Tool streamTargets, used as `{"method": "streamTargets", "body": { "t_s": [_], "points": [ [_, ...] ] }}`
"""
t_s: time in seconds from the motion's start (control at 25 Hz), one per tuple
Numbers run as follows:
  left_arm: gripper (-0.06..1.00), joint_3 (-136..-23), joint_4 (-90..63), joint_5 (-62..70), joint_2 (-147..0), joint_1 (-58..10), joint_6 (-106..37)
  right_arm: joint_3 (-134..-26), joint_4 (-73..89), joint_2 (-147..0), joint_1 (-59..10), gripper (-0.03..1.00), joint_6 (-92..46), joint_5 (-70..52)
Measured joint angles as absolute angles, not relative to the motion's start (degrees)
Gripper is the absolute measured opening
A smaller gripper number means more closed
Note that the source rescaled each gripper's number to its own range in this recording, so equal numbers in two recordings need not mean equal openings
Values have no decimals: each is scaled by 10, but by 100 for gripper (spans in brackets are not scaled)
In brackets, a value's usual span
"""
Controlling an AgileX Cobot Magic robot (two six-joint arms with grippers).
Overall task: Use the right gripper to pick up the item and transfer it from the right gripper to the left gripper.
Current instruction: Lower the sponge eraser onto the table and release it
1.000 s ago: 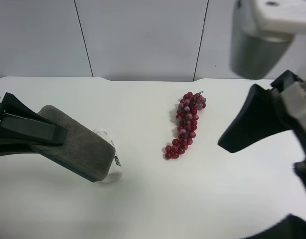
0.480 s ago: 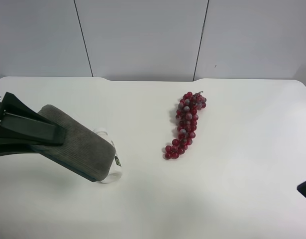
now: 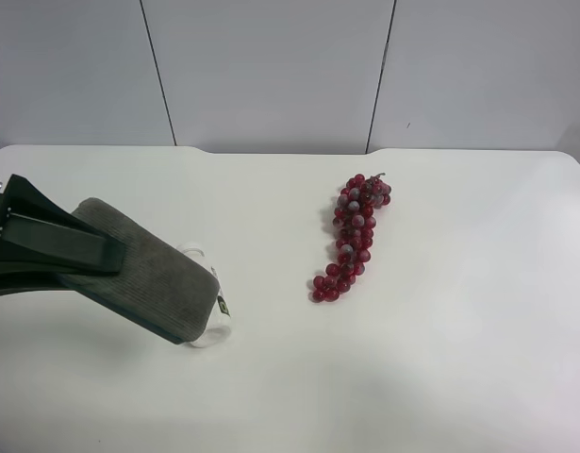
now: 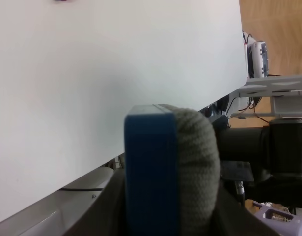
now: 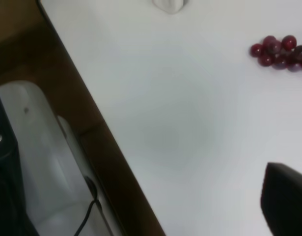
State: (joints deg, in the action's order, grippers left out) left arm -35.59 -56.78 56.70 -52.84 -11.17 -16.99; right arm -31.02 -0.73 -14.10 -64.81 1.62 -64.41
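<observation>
White desk (image 3: 440, 377), left tool (image 3: 87, 260) clamped on the item (image 3: 162, 283), right tool (image 5: 287, 199) open, I'd just grip firm

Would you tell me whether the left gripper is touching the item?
Touching: in the exterior high view, the left gripper has a black finger flat on the item.

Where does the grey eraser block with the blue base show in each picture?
Exterior high: eraser block, far left.
Right wrist: not in it.
Left wrist: eraser block close up, end-on, blue base showing.
Shared landmark: the grape bunch, in exterior high and right wrist views.
</observation>
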Motion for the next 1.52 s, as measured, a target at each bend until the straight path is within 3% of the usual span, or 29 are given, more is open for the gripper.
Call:
{"method": "streamTargets", "body": {
  "t_s": [0.4,0.56,1.2,1.52],
  "points": [
    [0,-356,-568,558,-528,-112,-170,-307,0,-141,-648,99,17,-644],
    [0,-356,-568,557,-528,-112,-170,-307,5,-139,-607,99,17,-644],
    [0,-356,-570,557,-528,-112,-170,-307,6,-25,-159,99,17,-635],
    [0,-356,-570,546,-528,-112,-170,-307,6,2,-38,99,17,-635]
  ]
}}
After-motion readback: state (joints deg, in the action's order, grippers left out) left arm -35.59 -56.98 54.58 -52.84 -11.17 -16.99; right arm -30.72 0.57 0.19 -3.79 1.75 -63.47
